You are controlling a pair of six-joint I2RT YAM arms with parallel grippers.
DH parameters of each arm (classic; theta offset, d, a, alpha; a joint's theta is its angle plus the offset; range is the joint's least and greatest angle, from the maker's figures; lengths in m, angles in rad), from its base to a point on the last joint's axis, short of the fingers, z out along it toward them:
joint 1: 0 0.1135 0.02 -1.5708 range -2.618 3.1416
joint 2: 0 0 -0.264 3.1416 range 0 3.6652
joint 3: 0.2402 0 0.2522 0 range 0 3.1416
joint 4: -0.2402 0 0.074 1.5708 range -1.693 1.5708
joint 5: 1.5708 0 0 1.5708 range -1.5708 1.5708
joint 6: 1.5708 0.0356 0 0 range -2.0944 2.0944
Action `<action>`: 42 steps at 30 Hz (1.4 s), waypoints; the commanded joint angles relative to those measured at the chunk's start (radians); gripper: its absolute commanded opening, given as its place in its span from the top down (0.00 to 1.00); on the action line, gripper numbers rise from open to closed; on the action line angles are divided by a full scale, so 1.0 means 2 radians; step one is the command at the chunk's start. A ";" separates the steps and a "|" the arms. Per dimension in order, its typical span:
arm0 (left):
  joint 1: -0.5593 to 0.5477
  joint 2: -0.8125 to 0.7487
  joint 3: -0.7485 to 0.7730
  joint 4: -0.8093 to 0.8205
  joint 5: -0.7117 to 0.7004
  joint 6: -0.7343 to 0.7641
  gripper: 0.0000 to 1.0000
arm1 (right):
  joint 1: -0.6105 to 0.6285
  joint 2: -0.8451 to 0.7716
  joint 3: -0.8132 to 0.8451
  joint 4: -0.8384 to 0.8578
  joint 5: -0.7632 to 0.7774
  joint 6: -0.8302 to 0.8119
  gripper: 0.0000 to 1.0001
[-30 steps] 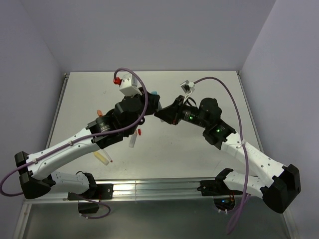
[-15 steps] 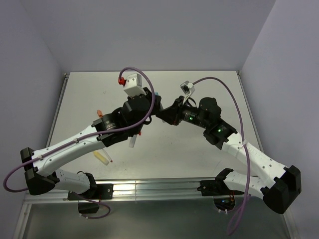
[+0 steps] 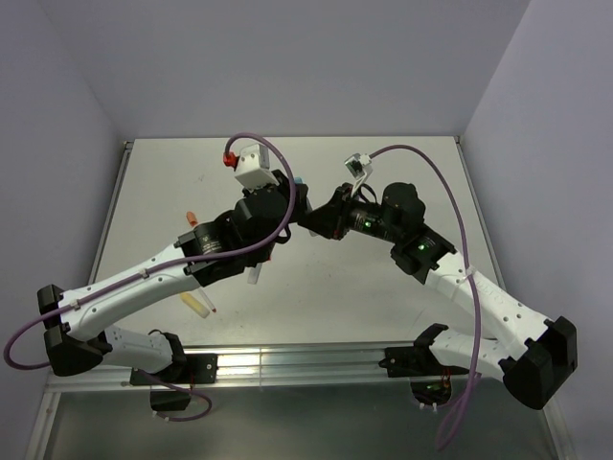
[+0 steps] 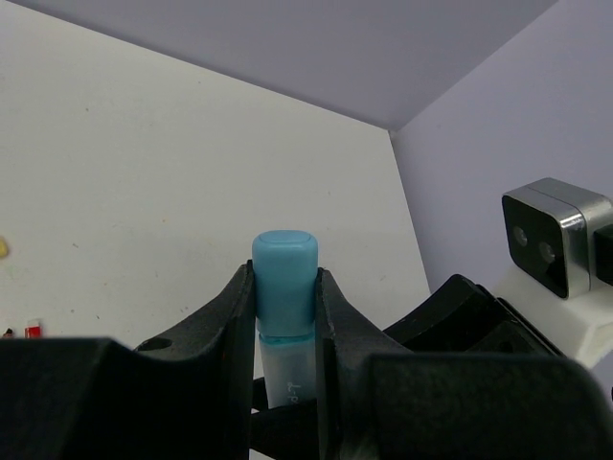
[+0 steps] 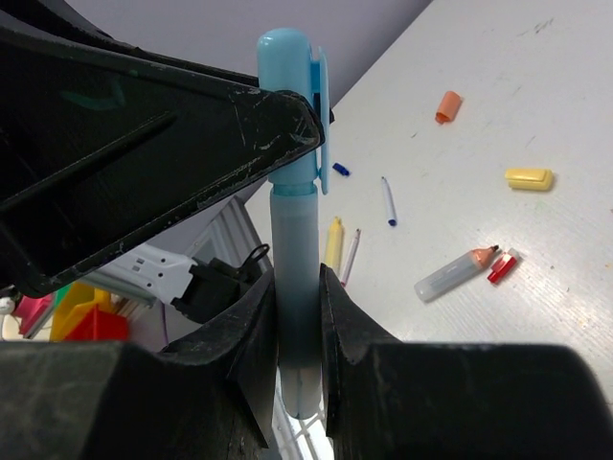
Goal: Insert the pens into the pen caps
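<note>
White table (image 3: pixel 374 292); left pincer (image 4: pixel 285 287) clamps light-blue cap (image 4: pixel 284 273), fitted over pen (image 5: pixel 293 249) clamped by right pincer (image 5: pixel 299 299)

Only one print shows, in the left wrist view: a few small whitish characters on the pale barrel of the light-blue pen (image 4: pixel 284 369), just under the light-blue cap (image 4: pixel 284 283). They are too blurred to read.

From above, both arms (image 3: pixel 144 278) hide nearly all of the light-blue pen (image 5: pixel 294 249) and its cap (image 4: pixel 284 278).
</note>
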 commanded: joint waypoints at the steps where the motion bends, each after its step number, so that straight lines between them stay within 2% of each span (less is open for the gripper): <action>1: -0.062 0.001 -0.013 -0.083 0.102 -0.008 1.00 | -0.035 0.007 0.057 0.135 0.116 0.015 1.00; 21: -0.083 0.006 -0.004 -0.111 0.082 -0.023 1.00 | -0.036 0.010 0.073 0.107 0.147 -0.021 1.00; 34: -0.082 0.018 0.035 -0.131 0.075 0.016 1.00 | -0.038 0.009 0.093 0.044 0.090 -0.071 1.00; 35: -0.081 0.016 0.040 -0.135 0.063 0.015 0.97 | -0.038 0.008 0.089 0.045 0.086 -0.068 1.00; 36: -0.080 0.015 0.042 -0.135 0.060 0.015 0.87 | -0.038 0.007 0.086 0.046 0.084 -0.067 1.00; 38: -0.072 0.012 0.050 -0.131 0.054 0.019 0.77 | -0.038 0.003 0.080 0.042 0.079 -0.065 1.00; 39: -0.068 0.007 0.053 -0.121 0.051 0.022 0.62 | -0.038 0.002 0.078 0.039 0.076 -0.064 1.00; 41: -0.052 0.002 0.065 -0.108 0.043 0.038 0.45 | -0.038 -0.004 0.073 0.035 0.068 -0.063 1.00; 42: -0.047 0.000 0.070 -0.095 0.036 0.044 0.33 | -0.038 -0.007 0.070 0.031 0.066 -0.061 1.00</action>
